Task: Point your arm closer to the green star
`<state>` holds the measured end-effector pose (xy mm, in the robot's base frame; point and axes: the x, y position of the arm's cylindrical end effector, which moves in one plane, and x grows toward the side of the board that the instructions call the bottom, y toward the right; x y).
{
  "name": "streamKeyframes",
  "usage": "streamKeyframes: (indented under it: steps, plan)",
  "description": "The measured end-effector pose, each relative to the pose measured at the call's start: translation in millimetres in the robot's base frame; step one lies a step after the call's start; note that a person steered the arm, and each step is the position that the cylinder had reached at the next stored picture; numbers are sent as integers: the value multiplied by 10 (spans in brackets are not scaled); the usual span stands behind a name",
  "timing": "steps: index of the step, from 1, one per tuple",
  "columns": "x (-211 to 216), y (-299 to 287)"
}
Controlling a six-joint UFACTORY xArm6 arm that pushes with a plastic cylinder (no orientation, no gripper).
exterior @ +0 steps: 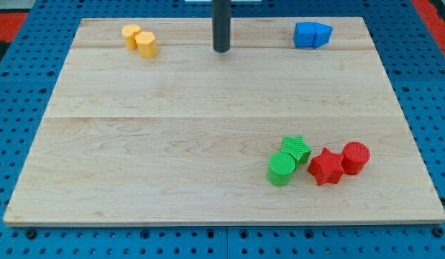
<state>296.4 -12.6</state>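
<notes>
Four blocks sit bunched near the view's bottom right of the wooden board (172, 144), closest to the cam. Green cylinder (281, 169) is lowest, at the cluster's left end. Green star (297, 150), the task's thing, sits just up and to the right of it, touching or nearly so. Red star (326, 166) is just right of the green pair, close beside the green star, and a red cylinder (355, 157) sits against the red star's right side, at the cluster's right end.

Mid board btwn this group and the far row is bare wood w/ faint plank seams.

Far edge, view's top: two yellow blocks (140, 39) at the left, touching, w/ flat faceted sides; exact shape hard to tell. Blue blocks (312, 34) at the right, looks like two pressed together, shapes unclear.

Btwn those two far groups stands the dark rod, upright; my tip (221, 50) rests on the board near the top edge, slightly left of centre. It's well apart from the green star, which lies down and to the right. No claw on this arm, just the rod, so nothing is held. Tip touches no block.

Blue pegboard table (423, 86) surrounds the board.
</notes>
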Motion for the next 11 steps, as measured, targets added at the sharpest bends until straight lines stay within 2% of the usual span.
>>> streamKeyframes:
  steps: [1,2,3,4,5,6,8,11]
  plan:
    - [402,-38]
    - [994,23]
    - [998,803]
    - [1115,1136]
    - [1158,1817]
    - [1008,2375]
    - [1818,1934]
    - [2070,1270]
